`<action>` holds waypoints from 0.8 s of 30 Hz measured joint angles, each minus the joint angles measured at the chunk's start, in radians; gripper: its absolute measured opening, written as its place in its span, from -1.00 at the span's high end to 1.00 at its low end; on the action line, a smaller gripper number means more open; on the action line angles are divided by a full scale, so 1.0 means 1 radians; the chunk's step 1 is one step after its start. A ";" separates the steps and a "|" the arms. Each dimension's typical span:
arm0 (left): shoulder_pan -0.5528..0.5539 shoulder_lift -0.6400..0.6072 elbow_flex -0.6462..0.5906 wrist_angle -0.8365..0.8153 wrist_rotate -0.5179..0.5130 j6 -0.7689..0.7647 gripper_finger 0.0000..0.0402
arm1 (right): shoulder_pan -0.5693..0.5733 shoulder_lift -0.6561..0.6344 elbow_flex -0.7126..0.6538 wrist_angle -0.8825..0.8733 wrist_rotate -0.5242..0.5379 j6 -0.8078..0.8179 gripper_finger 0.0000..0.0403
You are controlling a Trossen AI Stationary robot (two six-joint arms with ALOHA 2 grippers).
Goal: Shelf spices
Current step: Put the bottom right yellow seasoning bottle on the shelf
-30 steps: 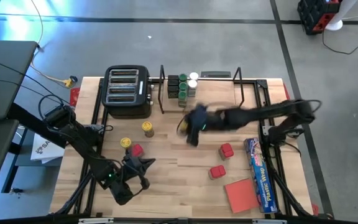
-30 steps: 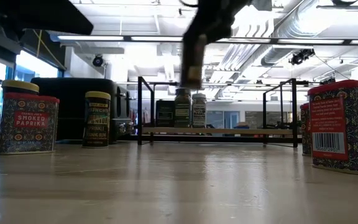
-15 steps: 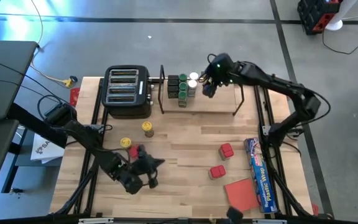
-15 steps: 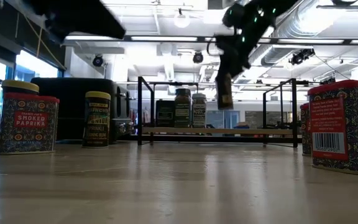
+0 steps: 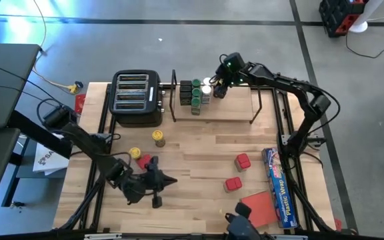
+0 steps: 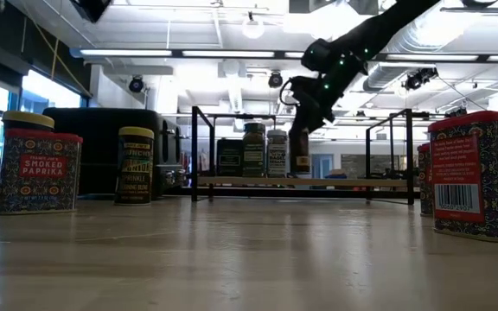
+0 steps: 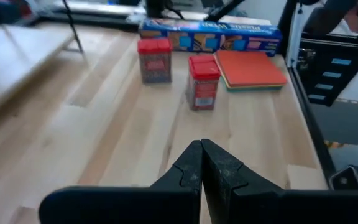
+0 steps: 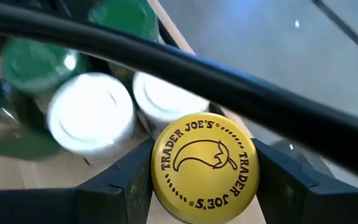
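1. The right gripper (image 5: 220, 89) is up over the shelf (image 5: 235, 110), at the back of the table (image 5: 192, 160), and it is clamped on a yellow-lidded Trader Joe's jar (image 8: 204, 167).
2. The right wrist view shows it plainly: one dark finger (image 8: 120, 180) on each side of the yellow lid, squeezing the jar between them.
3. That jar hangs just beside two white-lidded jars (image 8: 91, 118) and the green-lidded jars (image 8: 35, 68) already standing on the shelf's wooden board, with a black cable of the arm crossing the view in front of them.
4. From the low view, the held jar (image 6: 300, 155) is low over the board, right next to the row of shelved jars (image 6: 254, 149).
5. The left gripper (image 5: 159, 187) hovers at the front left of the table, fingers pressed together with nothing between them.
6. Out on the table: a yellow-lidded jar (image 5: 159, 138) and a round yellow tin (image 5: 135, 153) near the black toaster (image 5: 137, 98), a red paprika tin (image 5: 146, 161) close to the left gripper.
7. Two more red square tins (image 5: 243, 161) sit near the blue plastic-wrap box (image 5: 279, 187) and the flat red pad (image 5: 259, 208).
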 joint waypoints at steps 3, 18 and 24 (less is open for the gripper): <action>-0.025 -0.016 0.000 0.001 -0.091 0.045 1.00 | 0.000 0.000 0.000 0.025 -0.019 -0.013 -0.05; -0.034 -0.057 0.000 -0.002 -0.173 0.165 1.00 | 0.000 -0.007 -0.133 0.158 -0.023 -0.020 -0.06; -0.034 -0.057 0.000 -0.001 -0.172 0.165 1.00 | 0.000 0.000 -0.147 0.134 -0.015 0.028 -0.43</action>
